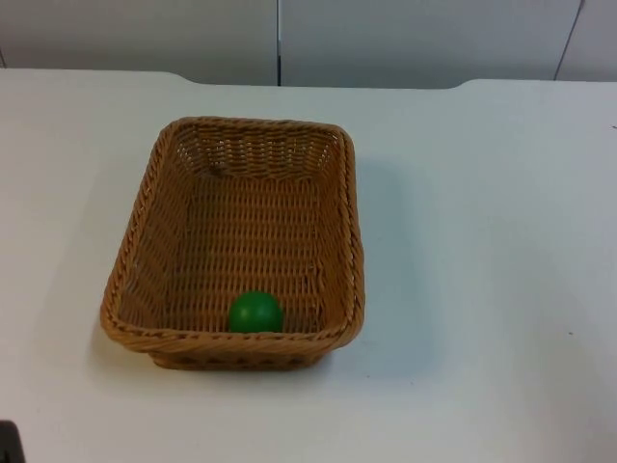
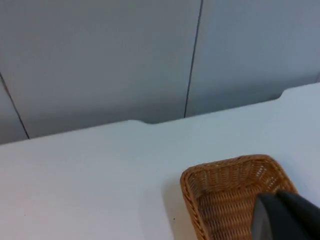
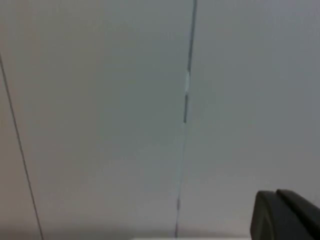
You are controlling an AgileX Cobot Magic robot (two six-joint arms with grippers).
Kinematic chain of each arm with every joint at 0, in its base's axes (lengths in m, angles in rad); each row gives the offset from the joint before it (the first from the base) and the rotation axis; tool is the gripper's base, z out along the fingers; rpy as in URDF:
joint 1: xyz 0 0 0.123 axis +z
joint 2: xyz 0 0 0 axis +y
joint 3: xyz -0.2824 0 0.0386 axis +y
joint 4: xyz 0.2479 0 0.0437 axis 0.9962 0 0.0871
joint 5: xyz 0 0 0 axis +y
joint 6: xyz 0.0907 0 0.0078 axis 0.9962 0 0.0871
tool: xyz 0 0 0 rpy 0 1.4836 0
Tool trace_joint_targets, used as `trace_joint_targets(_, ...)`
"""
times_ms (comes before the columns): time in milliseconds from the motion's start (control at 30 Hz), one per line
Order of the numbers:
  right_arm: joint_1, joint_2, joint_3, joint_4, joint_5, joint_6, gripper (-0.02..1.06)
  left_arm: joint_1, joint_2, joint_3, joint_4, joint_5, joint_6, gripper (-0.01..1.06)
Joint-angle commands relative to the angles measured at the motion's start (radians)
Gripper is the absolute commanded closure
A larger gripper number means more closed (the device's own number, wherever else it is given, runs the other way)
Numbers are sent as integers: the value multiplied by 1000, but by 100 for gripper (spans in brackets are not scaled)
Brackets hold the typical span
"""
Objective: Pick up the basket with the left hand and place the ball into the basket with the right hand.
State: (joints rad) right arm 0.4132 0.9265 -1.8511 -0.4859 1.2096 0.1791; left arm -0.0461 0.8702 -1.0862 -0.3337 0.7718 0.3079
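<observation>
On the white table (image 1: 482, 241), left of centre, we note the wicker basket (image 1: 154, 193) standing flat, long axis running near to far. The green ball (image 1: 255, 312) lies inside it on the woven floor, against the near wall. Beyond the table's far edge runs the grey partition wall (image 1: 415, 39), with vertical seams. Nothing stands beside the basket or over its open top.

From the left wrist view we see one far corner of the basket (image 2: 227, 192), the rest cut off by the frame and by a black fingertip (image 2: 282, 217) of the left gripper. From the right wrist view we see the partition wall (image 3: 100, 110) and a black fingertip (image 3: 285, 215) of the right gripper. For either gripper, we cannot tell how far the fingers are open.
</observation>
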Motion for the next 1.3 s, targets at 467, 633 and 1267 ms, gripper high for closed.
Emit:
trace_joint_targets(467, 7, -709, 1112, 414, -187, -103, 105, 3, -500, 408, 11, 36, -20, 105)
trace_joint_targets(633, 7, -882, 1199, 414, -156, -74, 105, 3, -608, 471, 16, 36, -20, 105)
trace_joint_targets(1267, 6, -927, 1343, 407, -132, -131, 105, 3, -694, 613, 8, 39, -20, 105)
